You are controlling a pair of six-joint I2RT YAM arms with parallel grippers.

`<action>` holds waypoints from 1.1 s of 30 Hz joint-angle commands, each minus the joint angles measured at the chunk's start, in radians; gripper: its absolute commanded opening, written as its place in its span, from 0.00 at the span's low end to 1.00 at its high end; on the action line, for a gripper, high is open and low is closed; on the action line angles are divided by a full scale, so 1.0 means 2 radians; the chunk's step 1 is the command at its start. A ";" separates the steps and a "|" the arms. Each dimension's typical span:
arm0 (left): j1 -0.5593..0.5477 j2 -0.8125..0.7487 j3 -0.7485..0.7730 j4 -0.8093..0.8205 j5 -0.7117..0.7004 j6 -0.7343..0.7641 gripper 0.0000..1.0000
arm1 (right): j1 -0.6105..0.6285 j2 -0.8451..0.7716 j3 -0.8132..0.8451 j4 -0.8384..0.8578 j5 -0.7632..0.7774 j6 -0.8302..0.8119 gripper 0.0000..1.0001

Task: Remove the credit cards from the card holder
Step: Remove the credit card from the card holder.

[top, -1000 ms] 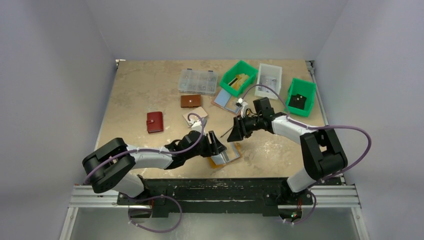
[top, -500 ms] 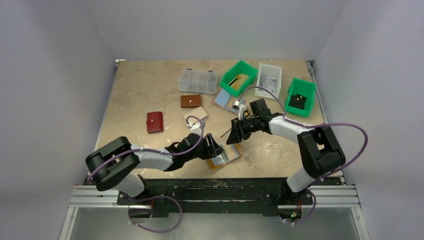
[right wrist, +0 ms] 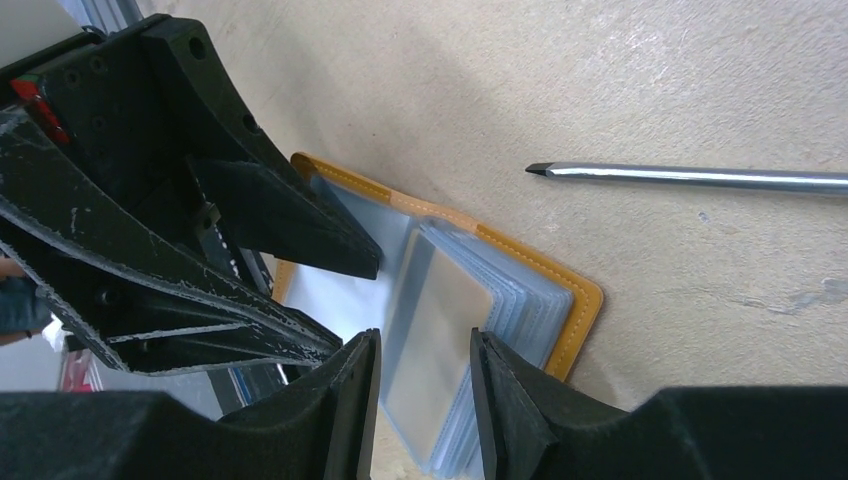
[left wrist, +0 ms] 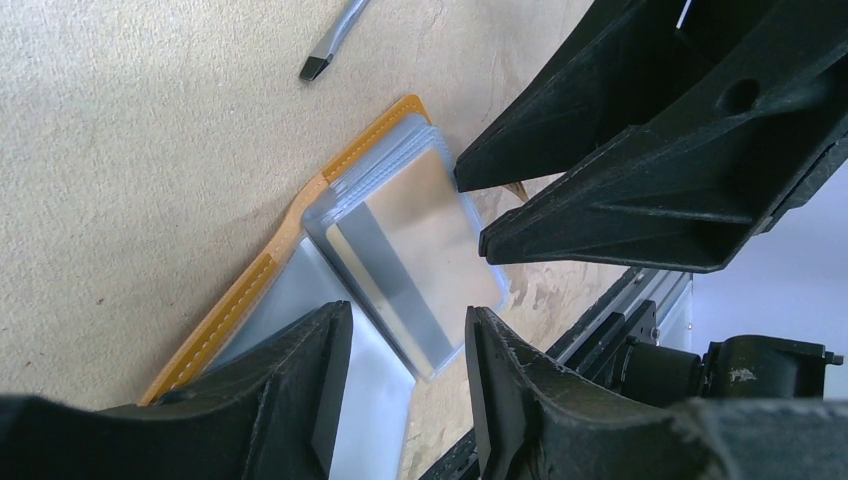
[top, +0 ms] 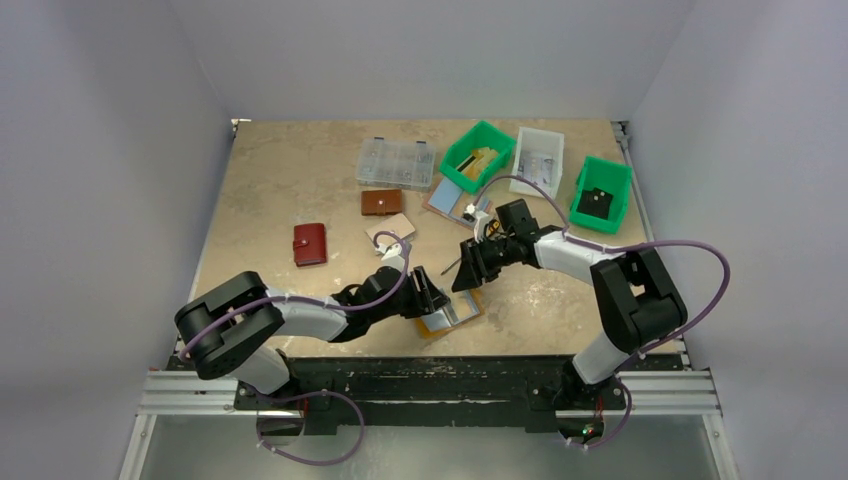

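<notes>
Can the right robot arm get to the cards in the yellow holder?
Probably yes. The right gripper hovers open just beside the credit cards, lying uncovered in the open card holder. The left gripper crowds the other side.

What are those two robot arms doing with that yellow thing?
Two robot arms are working on a mustard-yellow leather card holder that lies open near the front edge of the tan table. The left gripper and the right gripper are both close over it with their jaws apart, and neither is holding anything. The silvery-grey plastic cards sit in the holder's clear sleeves, so none is out yet.
</notes>
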 commanded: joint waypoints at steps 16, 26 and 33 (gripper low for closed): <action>-0.002 0.008 -0.008 0.030 0.007 -0.005 0.49 | 0.007 0.008 0.020 -0.010 0.026 -0.010 0.50; -0.002 0.010 -0.008 0.035 0.013 -0.005 0.49 | 0.013 0.011 0.024 -0.015 -0.023 -0.011 0.39; -0.003 0.009 -0.016 0.064 0.024 -0.002 0.53 | 0.014 0.008 0.025 -0.015 -0.064 -0.008 0.33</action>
